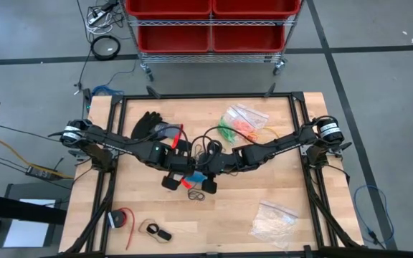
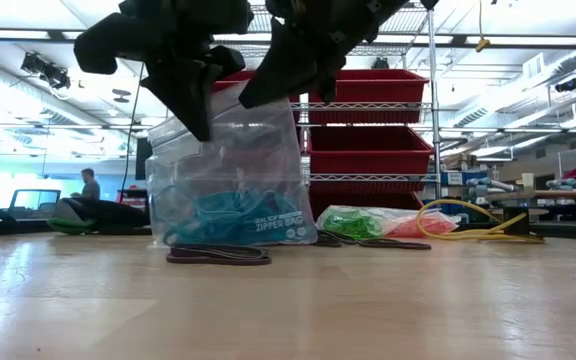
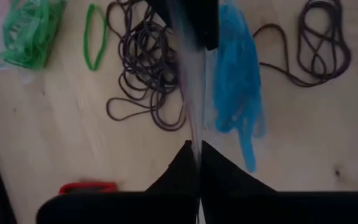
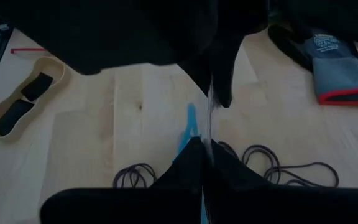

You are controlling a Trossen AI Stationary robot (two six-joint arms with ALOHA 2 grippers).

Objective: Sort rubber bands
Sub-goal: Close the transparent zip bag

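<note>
Both pincers pinch the top of a clear zip bag: the left pincer and the right pincer are clamped on it. Blue rubber bands sit inside, black bands lie on the bench. Hold tight and pull the top apart slowly.

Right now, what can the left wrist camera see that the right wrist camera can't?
Only the left wrist view shows the green bands, one green loop lying alone, and a red band. Only the right wrist view shows the glove and a tan loop with black pieces inside. Both show the clear bag pinched by the shut left gripper and the shut right gripper, the blue bands in it, and black bands on the table.
</note>
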